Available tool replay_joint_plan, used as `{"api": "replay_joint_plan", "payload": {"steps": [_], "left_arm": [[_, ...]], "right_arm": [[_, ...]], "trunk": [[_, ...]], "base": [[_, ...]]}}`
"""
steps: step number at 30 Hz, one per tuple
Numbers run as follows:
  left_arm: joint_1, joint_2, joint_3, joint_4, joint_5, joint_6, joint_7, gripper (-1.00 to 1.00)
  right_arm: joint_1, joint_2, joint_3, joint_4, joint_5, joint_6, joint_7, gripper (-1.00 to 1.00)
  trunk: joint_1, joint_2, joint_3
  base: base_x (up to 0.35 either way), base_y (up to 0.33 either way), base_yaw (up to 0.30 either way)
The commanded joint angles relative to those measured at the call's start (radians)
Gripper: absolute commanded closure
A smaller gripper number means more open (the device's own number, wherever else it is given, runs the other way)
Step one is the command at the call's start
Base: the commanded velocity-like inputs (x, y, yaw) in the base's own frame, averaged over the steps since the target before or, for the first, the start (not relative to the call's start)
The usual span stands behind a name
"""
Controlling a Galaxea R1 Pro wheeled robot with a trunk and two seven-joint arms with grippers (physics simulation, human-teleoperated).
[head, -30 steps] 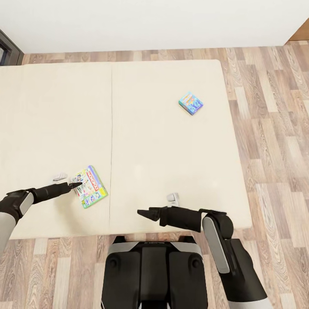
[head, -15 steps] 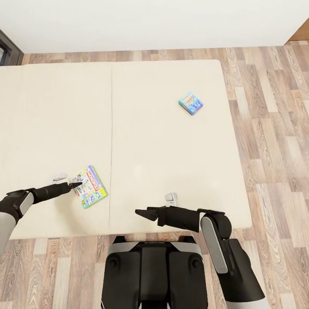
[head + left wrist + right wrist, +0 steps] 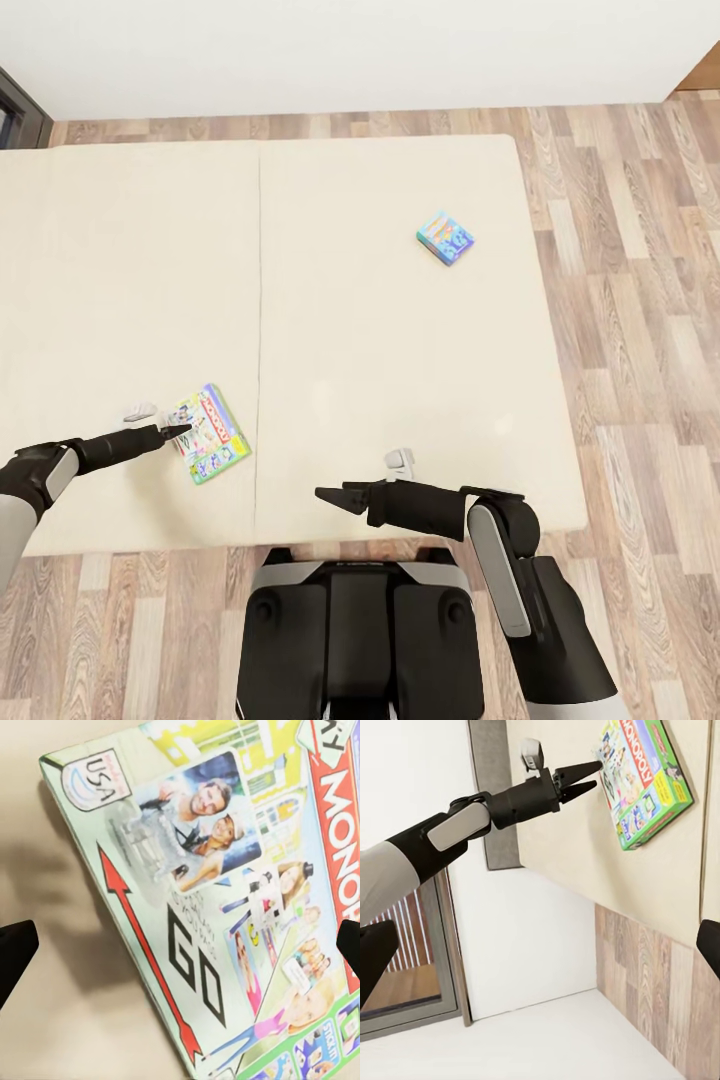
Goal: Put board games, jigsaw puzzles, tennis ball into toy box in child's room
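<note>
On the beige mattress of the bed [image 3: 400,330] lie two board games. A white, green-edged Monopoly box [image 3: 210,436] [image 3: 225,907] [image 3: 647,784] rests near the front left. My left gripper [image 3: 180,432] [image 3: 180,945] [image 3: 594,777] is open, its tips at the box's near edge and a finger on either side of it in the left wrist view. A smaller blue game box [image 3: 445,239] sits far right on the mattress. My right gripper [image 3: 330,495] hovers open over the front edge of the bed, holding nothing. The table, toy box, jigsaw puzzles and tennis ball are out of view.
Wood-plank floor [image 3: 640,330] runs along the right side and far end of the bed. A white wall [image 3: 350,50] closes the far side, with a dark window frame [image 3: 15,110] at its left. My base [image 3: 350,640] stands against the bed's front edge.
The right gripper has slid slightly to the left over the bed's front edge. The view has tilted a little. The left gripper and both game boxes have stayed put.
</note>
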Motion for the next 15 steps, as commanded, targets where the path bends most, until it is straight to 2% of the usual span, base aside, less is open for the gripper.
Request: {"api": "replay_joint_plan", "payload": {"steps": [1, 15], "left_arm": [[0.0, 0.0, 0.005, 0.0, 0.001, 0.011, -0.003, -1.0], [0.0, 0.0, 0.007, -0.003, 0.001, 0.017, 0.002, -1.0]], "right_arm": [[0.0, 0.001, -0.001, 0.0, 0.004, 0.004, 0.005, -1.0], [0.0, 0.001, 0.0, 0.0, 0.004, 0.003, 0.005, -1.0]], "trunk": [[0.001, -0.002, -0.003], [0.001, -0.002, -0.024]], "base": [[0.0, 0.0, 0.0], [0.0, 0.0, 0.0]]}}
